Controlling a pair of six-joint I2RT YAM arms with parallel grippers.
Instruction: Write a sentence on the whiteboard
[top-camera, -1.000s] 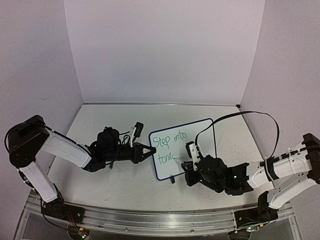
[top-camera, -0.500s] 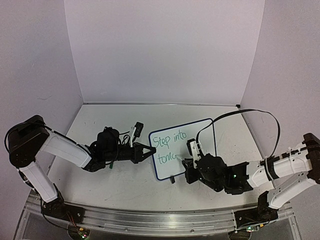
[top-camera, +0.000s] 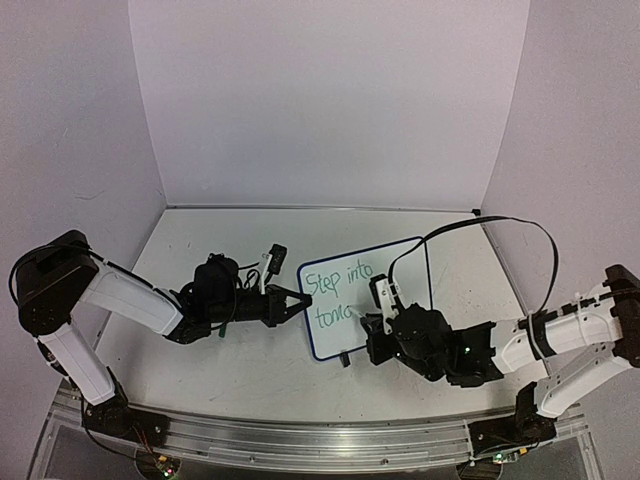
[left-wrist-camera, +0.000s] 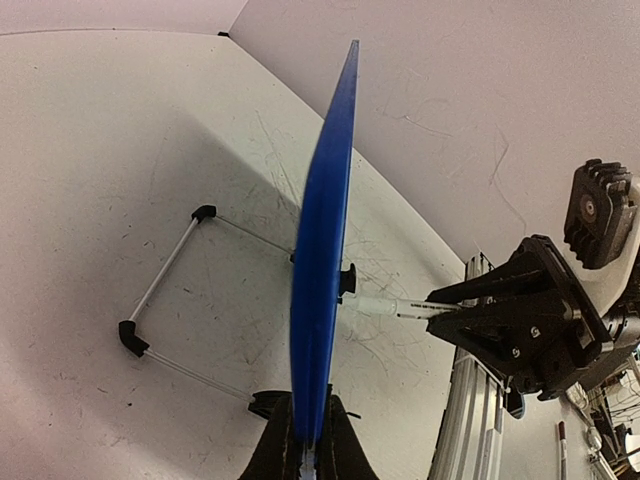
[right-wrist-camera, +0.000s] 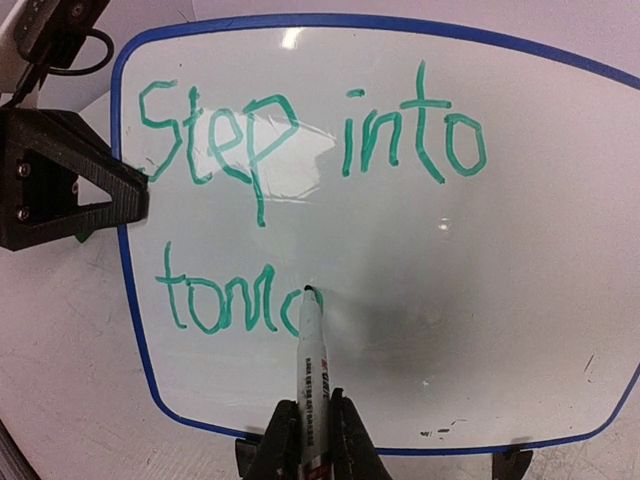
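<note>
- Right wrist view: nearest the lens, the right fingers (right-wrist-camera: 288, 440), hard black plastic, are clamped tight on a marker (right-wrist-camera: 312, 375). It has a slim white barrel with black print and a dark tip.
- The marker's tip touches the whiteboard (right-wrist-camera: 500, 260) at the end of the lower line of writing.
- The whiteboard is a glossy white rectangle with rounded corners, a thin dark blue rim and small black feet under its bottom edge. A streak of glare lies near its top.
- The sentence (right-wrist-camera: 300, 140) is green, hand-lettered and slanted: "Step into" above, then "tom" and one unfinished round letter below. The lower line's right half and the strip beneath it are bare white.
- The left fingers (right-wrist-camera: 70, 180), a black angular wedge with small screws, pinch the board's left rim and are closed on it. In the left wrist view the rim sits between them, and the board is seen edge-on with a blue back, standing rather than lying flat.
- Behind the board a thin wire frame (left-wrist-camera: 165, 270) with black corner caps lies on the table (left-wrist-camera: 100, 130), which is matte white and scuffed with faint grey scribbles.
- In the top external view the board stands right of the table's middle, between the two arms. Open table lies beyond it and to the left.
- Smooth pale walls (top-camera: 330, 100) close the far side and both flanks, the right one nearer the board.
</note>
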